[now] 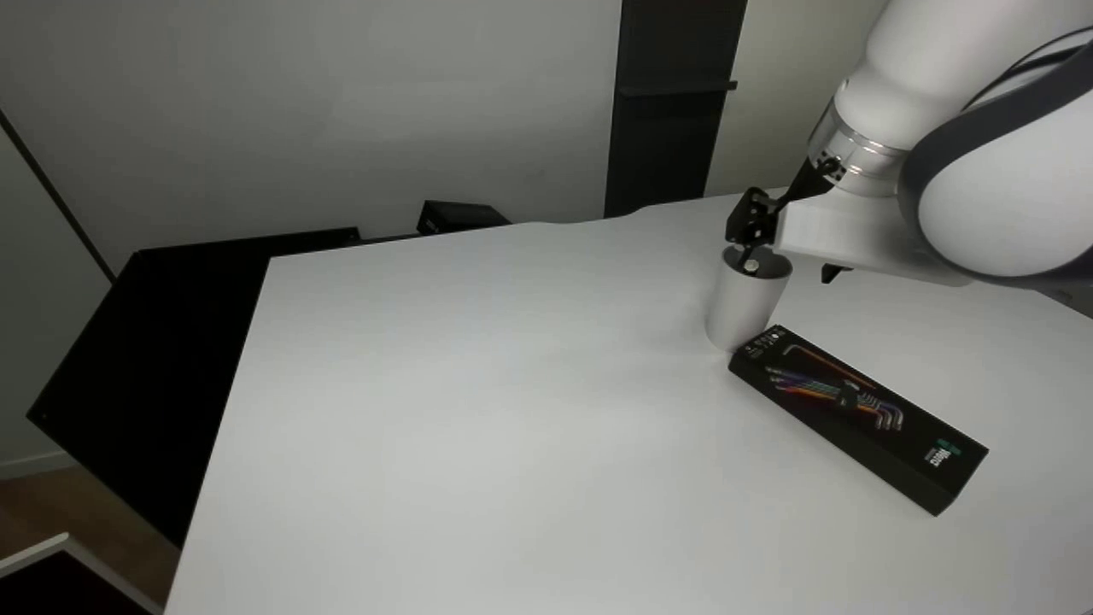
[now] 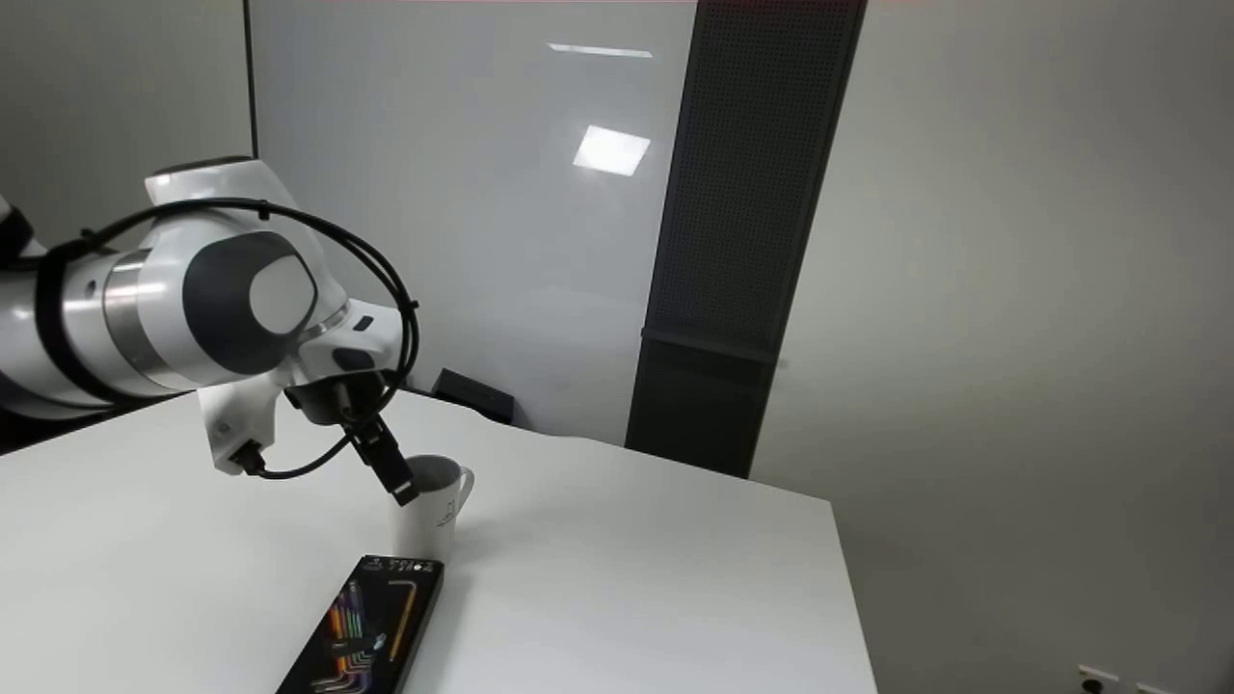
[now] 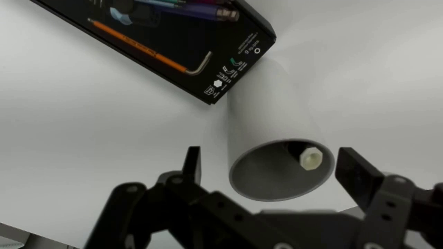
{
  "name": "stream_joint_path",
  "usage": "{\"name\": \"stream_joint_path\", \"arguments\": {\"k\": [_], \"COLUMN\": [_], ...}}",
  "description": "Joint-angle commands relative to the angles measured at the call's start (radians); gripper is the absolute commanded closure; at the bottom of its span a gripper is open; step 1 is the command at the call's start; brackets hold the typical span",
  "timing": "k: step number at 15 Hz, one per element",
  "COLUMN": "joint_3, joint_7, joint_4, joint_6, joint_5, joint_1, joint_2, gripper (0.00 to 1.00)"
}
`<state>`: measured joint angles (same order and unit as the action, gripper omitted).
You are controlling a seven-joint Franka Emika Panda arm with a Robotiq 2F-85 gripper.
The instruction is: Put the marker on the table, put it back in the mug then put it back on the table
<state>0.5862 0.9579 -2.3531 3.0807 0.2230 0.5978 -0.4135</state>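
The white-grey mug (image 1: 741, 312) stands upright on the white table (image 1: 478, 384); it shows in an exterior view (image 2: 422, 528) and in the wrist view (image 3: 266, 107). The marker (image 3: 311, 158) is in the mug, leaning against the inner wall. Its pale octagonal end and part of its dark body show; the rest is hidden inside. The pale end also shows in an exterior view (image 1: 751, 266). My gripper (image 3: 275, 162) is open and empty at the height of the mug's mouth in the wrist view, one finger on each side of it. The right finger appears close to the rim.
A black box with hex-key pictures (image 1: 854, 414) lies at the mug's base, also in an exterior view (image 2: 366, 627) and the wrist view (image 3: 173, 41); I cannot tell if they touch. A small black box (image 1: 461, 215) is beyond the table's far edge, before a wall.
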Motion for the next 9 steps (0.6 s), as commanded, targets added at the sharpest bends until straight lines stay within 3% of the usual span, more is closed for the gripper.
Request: {"name": "stream_joint_path", "arguments": {"k": [1, 7, 9], "joint_3": [0.025, 0.037, 0.042], "joint_7": [0.037, 0.034, -0.004], "joint_4": [0.021, 0.033, 0.04], "joint_6": [-0.001, -0.001, 0.0], "joint_5": [-0.014, -0.026, -0.085], "joint_1": [0.034, 0.055, 0.067], "joint_2": [-0.028, -0.053, -0.064], "gripper": [0.0, 0.0, 0.0]}}
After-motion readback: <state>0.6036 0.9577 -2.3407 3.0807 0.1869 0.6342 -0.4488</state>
